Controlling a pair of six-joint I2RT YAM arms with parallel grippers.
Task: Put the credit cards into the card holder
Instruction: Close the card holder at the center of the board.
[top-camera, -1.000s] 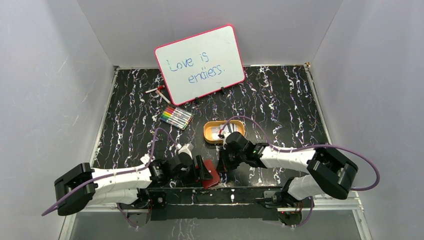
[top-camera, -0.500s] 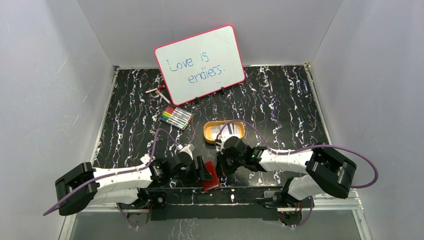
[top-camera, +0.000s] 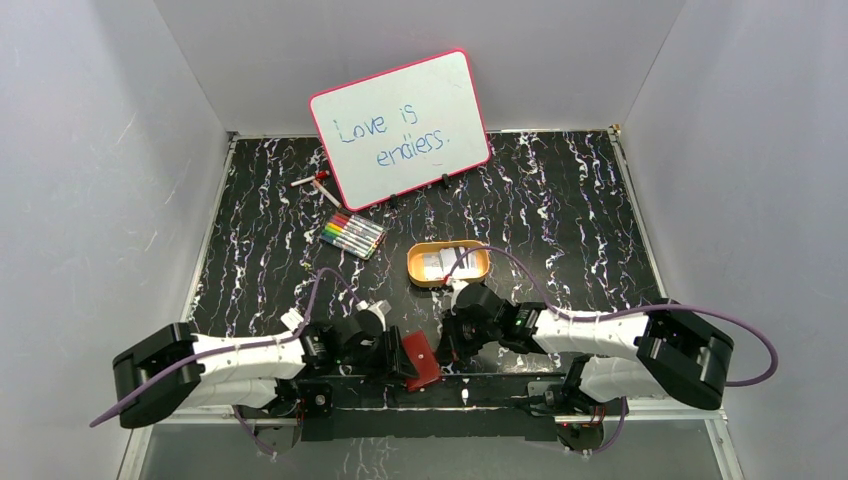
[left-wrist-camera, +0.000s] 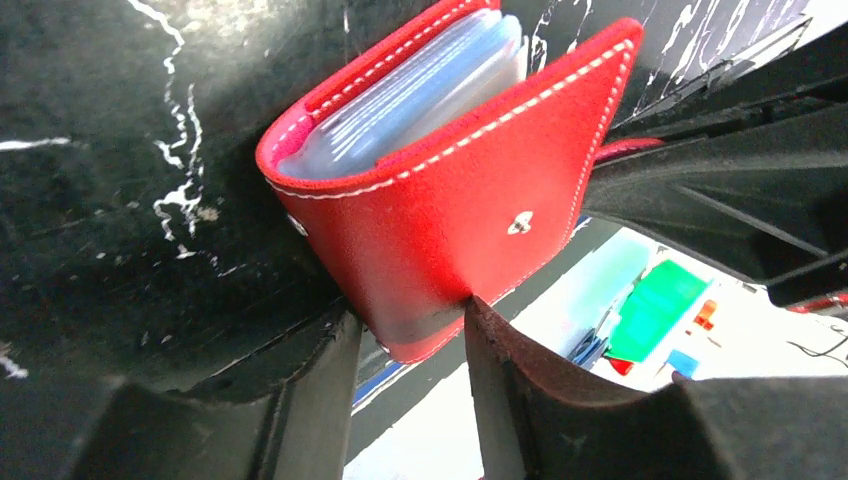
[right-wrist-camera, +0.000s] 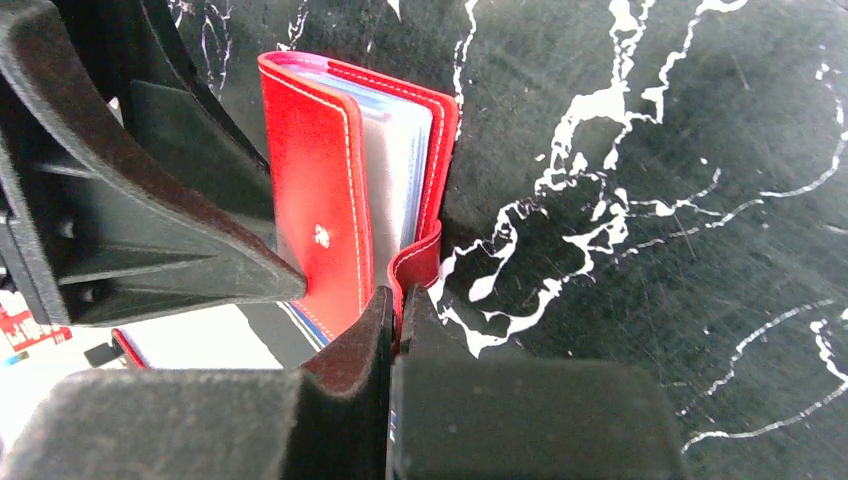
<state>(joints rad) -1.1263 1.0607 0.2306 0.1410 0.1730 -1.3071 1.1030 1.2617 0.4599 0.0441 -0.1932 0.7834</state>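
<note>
The red card holder (top-camera: 420, 358) stands on its edge near the table's front edge, partly open, with clear sleeves showing (left-wrist-camera: 420, 90). My left gripper (top-camera: 396, 357) is closing on its lower corner (left-wrist-camera: 410, 335), one finger on each side of the red cover (left-wrist-camera: 450, 210). My right gripper (top-camera: 447, 346) is shut on the holder's snap tab (right-wrist-camera: 397, 300), next to the cover with the snap stud (right-wrist-camera: 320, 180). The credit cards (top-camera: 440, 262) lie pale in the orange oval tray (top-camera: 415, 268), behind both grippers.
A whiteboard (top-camera: 400, 128) with writing leans at the back. The colour marker set (top-camera: 352, 235) lies left of the tray, and a loose pen (top-camera: 315, 181) lies near the board. The left gripper's body (right-wrist-camera: 130, 210) sits close beside the holder. The table's front edge is just below the holder.
Both grippers and the card holder have moved a little toward the front edge. The right gripper has drawn back from the tray, so the cards now show fully.
</note>
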